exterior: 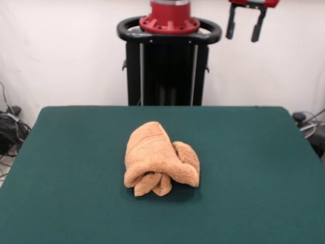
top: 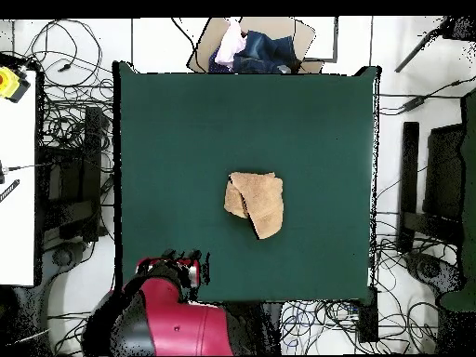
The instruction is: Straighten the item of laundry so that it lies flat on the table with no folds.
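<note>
Front view shows the towel (exterior: 161,160) bunched in a rolled heap mid-tabletop (exterior: 61,152), nothing flattened yet, so all the unfolding remains, while the pincer (exterior: 246,23) hangs high beside the pedestal (exterior: 167,61), fingers apart and empty.

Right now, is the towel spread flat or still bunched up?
Bunched up: the orange towel sits in rolled folds, a rounded heap on the green table.
</note>
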You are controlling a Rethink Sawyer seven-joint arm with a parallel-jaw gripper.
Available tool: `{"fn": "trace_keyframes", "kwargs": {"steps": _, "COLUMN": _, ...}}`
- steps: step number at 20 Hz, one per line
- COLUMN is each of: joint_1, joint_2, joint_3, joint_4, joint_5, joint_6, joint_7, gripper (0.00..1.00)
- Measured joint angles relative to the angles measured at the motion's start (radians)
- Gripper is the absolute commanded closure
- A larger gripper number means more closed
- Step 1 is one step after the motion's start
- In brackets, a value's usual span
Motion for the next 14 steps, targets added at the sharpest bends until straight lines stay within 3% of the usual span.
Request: {"fn": "trace_keyframes", "kwargs": {"steps": 14, "joint_1": -0.037, "joint_2": 0.013, "joint_3": 0.001, "joint_4": 0.000, "joint_5": 0.001, "joint_6": -0.031, "joint_7": 0.000, "gripper": 0.00}}
